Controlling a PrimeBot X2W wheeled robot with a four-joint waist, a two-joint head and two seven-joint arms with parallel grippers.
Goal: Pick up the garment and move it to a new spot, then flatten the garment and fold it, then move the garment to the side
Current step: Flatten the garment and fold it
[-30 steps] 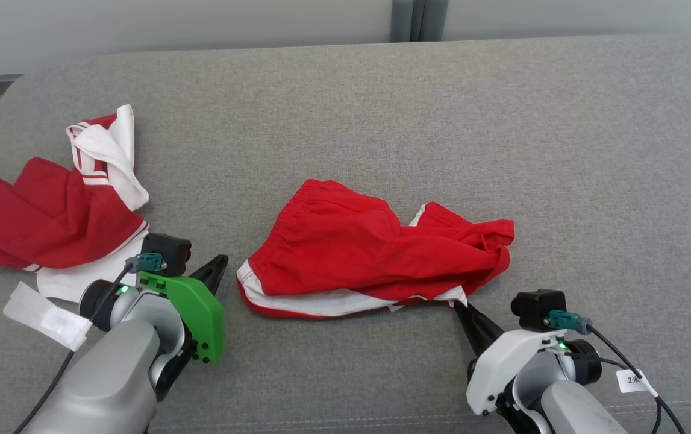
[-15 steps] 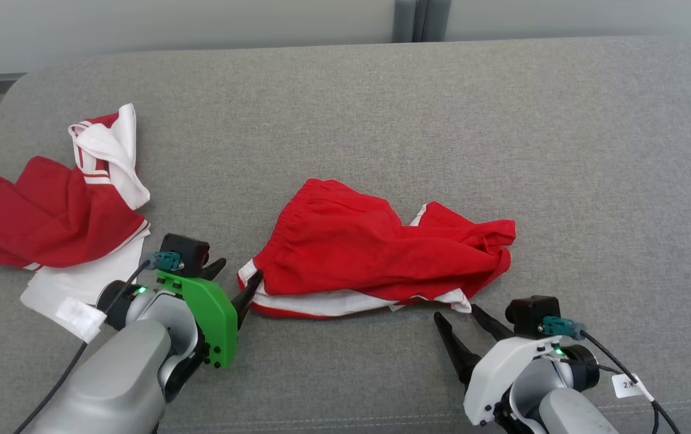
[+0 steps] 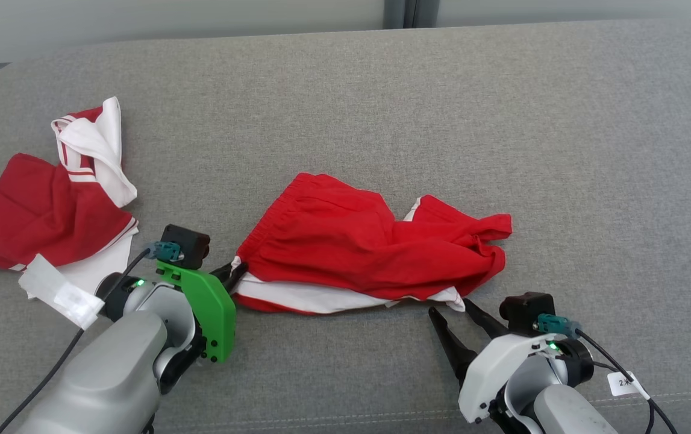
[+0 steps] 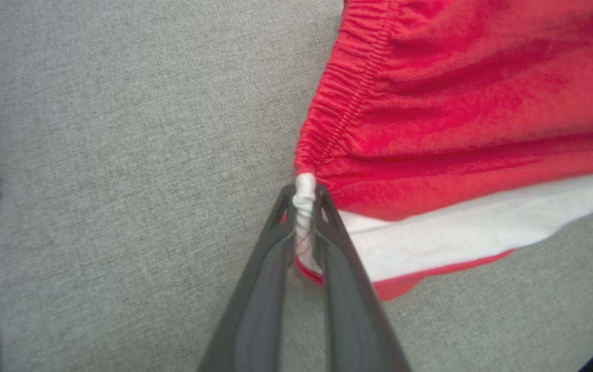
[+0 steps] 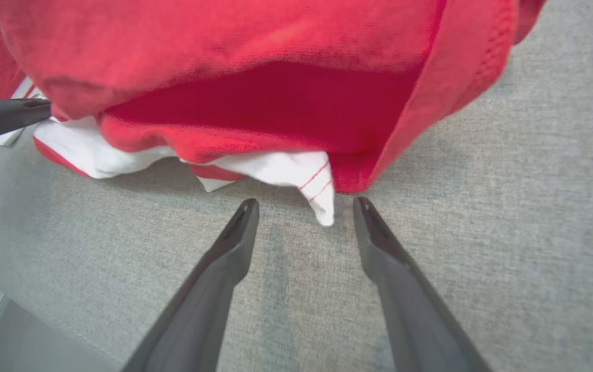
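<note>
There's the left tool [image 3: 235, 275] pinched tight on the white-trimmed waistband corner of the red cotton shorts [image 3: 369, 253], which lie crumpled midway along the grey upholstered cushion [image 3: 502, 120], toward its near edge. The right tool [image 3: 449, 307] stands spread, tips just short of the white hem corner [image 5: 322, 206]. Best bet: nip that corner deep, then draw both ends apart. Both forearms reach in low from the near edge.

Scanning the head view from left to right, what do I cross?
First the red-and-white garment pile → left gripper, shut on the shorts' corner → red shorts → right gripper, open.
</note>
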